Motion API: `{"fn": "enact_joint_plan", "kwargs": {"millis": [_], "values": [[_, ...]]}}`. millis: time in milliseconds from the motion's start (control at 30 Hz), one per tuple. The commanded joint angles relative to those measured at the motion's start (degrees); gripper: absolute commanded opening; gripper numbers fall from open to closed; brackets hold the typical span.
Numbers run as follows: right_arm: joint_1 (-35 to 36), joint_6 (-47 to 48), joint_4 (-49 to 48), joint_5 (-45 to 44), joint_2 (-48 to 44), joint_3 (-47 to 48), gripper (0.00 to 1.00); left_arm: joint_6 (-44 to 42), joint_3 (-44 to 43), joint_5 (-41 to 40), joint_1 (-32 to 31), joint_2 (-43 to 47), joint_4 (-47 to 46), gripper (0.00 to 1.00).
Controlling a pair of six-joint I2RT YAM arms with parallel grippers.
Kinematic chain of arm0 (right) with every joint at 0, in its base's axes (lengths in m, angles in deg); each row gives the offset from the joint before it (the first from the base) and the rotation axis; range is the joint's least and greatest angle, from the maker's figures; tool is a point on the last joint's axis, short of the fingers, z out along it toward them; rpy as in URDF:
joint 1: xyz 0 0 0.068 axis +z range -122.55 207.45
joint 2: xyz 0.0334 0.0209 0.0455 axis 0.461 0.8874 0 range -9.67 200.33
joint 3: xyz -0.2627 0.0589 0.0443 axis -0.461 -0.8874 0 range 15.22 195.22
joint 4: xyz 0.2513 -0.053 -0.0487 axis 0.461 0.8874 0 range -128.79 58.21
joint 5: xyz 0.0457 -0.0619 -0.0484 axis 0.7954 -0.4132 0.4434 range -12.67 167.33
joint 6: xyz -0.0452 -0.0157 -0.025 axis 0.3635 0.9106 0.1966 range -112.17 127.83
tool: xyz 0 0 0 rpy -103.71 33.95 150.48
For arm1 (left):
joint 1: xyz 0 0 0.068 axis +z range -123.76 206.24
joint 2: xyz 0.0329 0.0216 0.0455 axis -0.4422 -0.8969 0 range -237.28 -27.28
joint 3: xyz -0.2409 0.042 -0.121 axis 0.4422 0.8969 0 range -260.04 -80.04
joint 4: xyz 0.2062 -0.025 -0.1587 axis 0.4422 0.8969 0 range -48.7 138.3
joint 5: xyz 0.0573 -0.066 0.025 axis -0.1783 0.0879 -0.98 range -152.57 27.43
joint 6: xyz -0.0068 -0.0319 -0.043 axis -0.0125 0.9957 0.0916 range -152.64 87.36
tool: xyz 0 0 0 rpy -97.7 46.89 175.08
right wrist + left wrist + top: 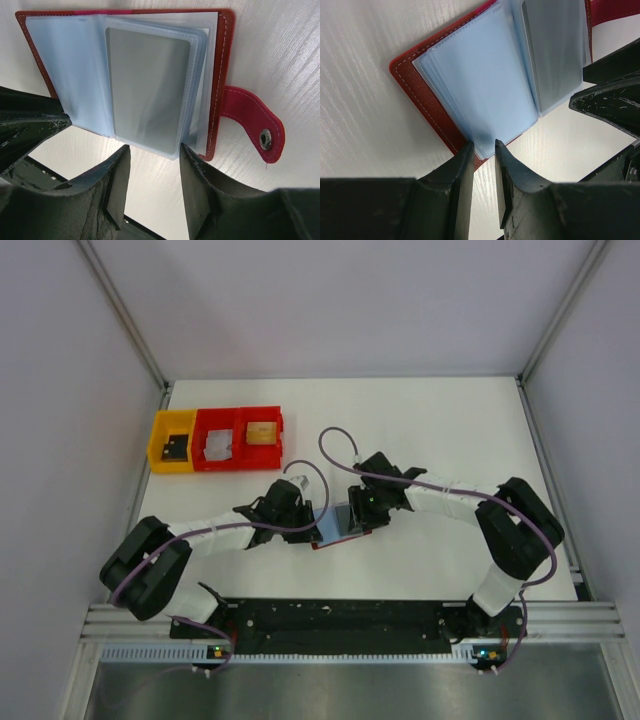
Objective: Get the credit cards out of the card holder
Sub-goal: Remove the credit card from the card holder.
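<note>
The card holder (340,525) lies open mid-table (450,420). Your left gripper (483,147), at its nine o'clock, stands part open at its corner, not yet gripping it. Your right gripper (152,155), at two o'clock, stands spread around a grey credit card (145,90).

Overhead view was bright and even, with diffuse white light from above and no hard shadows. The table (450,440) was nearly blown out, and the arms threw only faint soft shadows. Detail was mushy in the bins (218,440).

Left wrist view: left gripper (484,147) was near-black, underexposed and out of focus. Stitching on the wallet (420,95) was sharp, but its blue sleeves went soft towards the fingertips. There was a warm glare patch on the table at lower right.

Right wrist view was the sharpest. The stitching and snap were crisp, and the card (145,90) had a dull grey sheen. Right gripper (155,149) was dark and blurred at close range. Table glare showed below the wallet.
</note>
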Motion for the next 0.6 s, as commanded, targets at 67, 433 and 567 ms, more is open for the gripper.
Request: {"fn": "enact_joint_plan", "kwargs": {"millis": [67, 433, 567], "values": [[0.8, -0.4, -2.1, 2.6, -3.1, 3.9, 0.42, -1.0, 0.2, 0.0, -0.7, -1.5, 2.1, 0.28], [2.4, -0.6, -2.2, 5.1, -4.6, 6.2, 0.4, -0.9, 0.6, 0.0, -0.7, -1.1, 1.9, 0.28], [3.0, -0.6, -2.2, 5.3, -5.1, 6.8, 0.4, -0.8, 0.6, 0.0, -0.7, -1.2, 1.8, 0.28]]}}
